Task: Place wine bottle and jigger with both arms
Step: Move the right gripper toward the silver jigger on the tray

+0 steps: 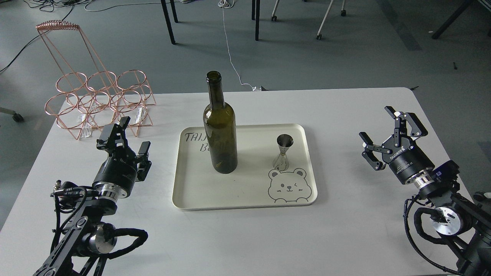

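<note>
The dark olive-green wine bottle (pixel 219 130) stands upright on the left half of a cream tray (pixel 245 195). The steel jigger (pixel 284 151) stands upright on the tray's right half, above a printed bear face. My left gripper (pixel 129 135) hovers over the table left of the tray, open and empty. On the far right, well clear of the tray, my right gripper (pixel 383 134) is open with its fingers spread wide and nothing between them.
A copper wire bottle rack (pixel 98 101) stands at the table's back left corner, just behind my left gripper. The white table (pixel 345 214) ends close behind the tray. Chair and table legs stand on the floor beyond.
</note>
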